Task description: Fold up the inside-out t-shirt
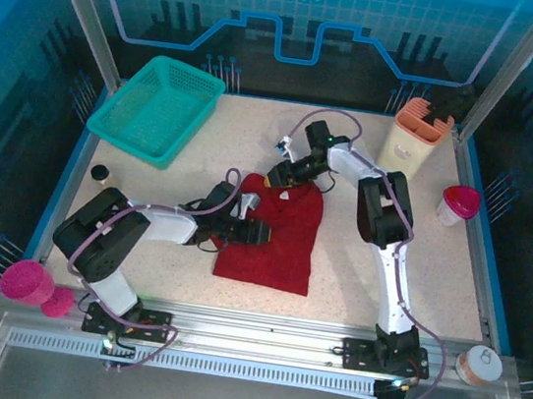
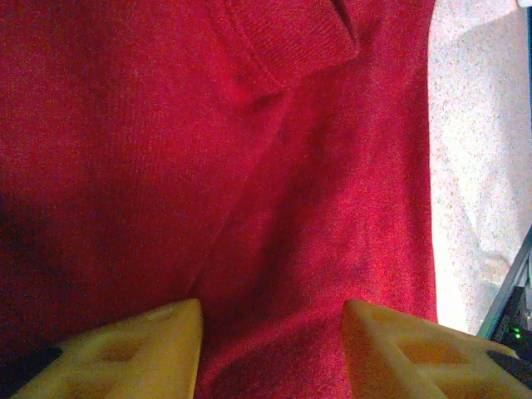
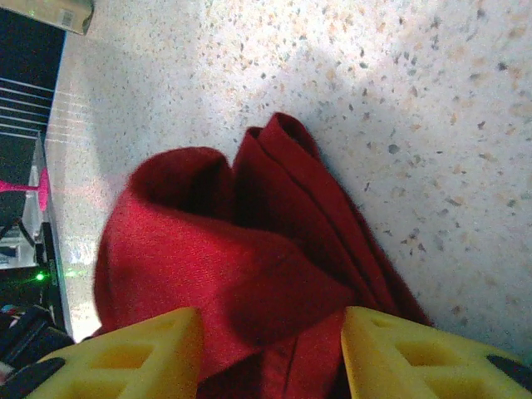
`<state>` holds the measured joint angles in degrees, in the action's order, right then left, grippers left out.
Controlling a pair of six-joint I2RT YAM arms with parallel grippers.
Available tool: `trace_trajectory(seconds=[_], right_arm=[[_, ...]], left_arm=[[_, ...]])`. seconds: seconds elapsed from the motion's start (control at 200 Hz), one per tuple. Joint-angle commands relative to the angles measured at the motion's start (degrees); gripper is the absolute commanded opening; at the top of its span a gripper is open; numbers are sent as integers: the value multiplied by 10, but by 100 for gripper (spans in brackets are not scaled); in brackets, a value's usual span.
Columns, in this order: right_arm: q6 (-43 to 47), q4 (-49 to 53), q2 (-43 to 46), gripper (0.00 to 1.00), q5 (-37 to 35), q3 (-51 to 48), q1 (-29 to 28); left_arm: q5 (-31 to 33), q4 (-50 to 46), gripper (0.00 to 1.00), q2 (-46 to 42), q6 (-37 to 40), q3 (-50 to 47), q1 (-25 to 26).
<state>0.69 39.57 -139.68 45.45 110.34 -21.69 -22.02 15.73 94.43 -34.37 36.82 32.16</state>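
The dark red inside-out t-shirt (image 1: 275, 245) lies mostly flat mid-table, bunched along its far edge. My left gripper (image 1: 260, 230) reaches in from the left and sits low over the shirt's upper left part. In the left wrist view its yellow fingers (image 2: 150, 353) stand apart over smooth cloth (image 2: 166, 150), with a ribbed band (image 2: 291, 41) ahead. My right gripper (image 1: 278, 176) is at the shirt's far edge. In the right wrist view it (image 3: 271, 353) is open, straddling a raised fold of the cloth (image 3: 208, 249).
A teal basket (image 1: 155, 109) stands at the back left. A beige container (image 1: 416, 136) and a pink-lidded cup (image 1: 457, 205) are at the right. A small black-lidded jar stands at the left edge. Speckled table (image 1: 408, 249) lies bare right of the shirt.
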Motion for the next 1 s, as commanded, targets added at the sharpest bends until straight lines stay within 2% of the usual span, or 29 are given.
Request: trace_trajectory(seconds=[0.0,0.11,0.14,0.21,0.27,0.385,0.435,0.5,0.545,0.68,0.771,0.821,0.936,0.996], right_arm=[[-23,-10,-23,48,46,4,-1],[-15,-36,-20,47,68,-11,-1],[-15,-48,-19,39,78,-15,0],[-31,-100,-8,14,97,-32,4],[-57,-163,9,0,103,-59,9],[-117,-306,54,0,74,-124,20],[-124,-333,61,0,48,-134,20],[-107,-336,83,0,-11,-139,16],[-109,-326,91,0,-80,-143,8],[-105,-313,101,0,-234,-149,-19],[-93,-334,112,0,-296,-169,-37],[-78,-336,113,11,-300,-167,-43],[-66,-346,124,23,-328,-172,-50],[-86,-368,159,28,-330,-198,-45]], left_arm=[[-11,-54,48,29,4,-31,6],[-18,-57,48,38,11,-32,6],[-23,-64,48,41,14,-29,6],[-27,-68,48,42,13,-34,6],[-27,-66,48,41,9,-40,6],[-16,-119,49,38,1,-30,4],[-21,-138,50,37,-6,-24,4],[-29,-144,50,34,-20,-23,4],[-30,-150,50,29,-29,-23,4],[-8,-188,50,-3,-59,-38,5],[-7,-193,50,-21,-70,-57,5],[-7,-198,50,-30,-73,-66,6],[-2,-189,51,-45,-76,-86,8],[-7,-193,51,-48,-75,-89,7]])
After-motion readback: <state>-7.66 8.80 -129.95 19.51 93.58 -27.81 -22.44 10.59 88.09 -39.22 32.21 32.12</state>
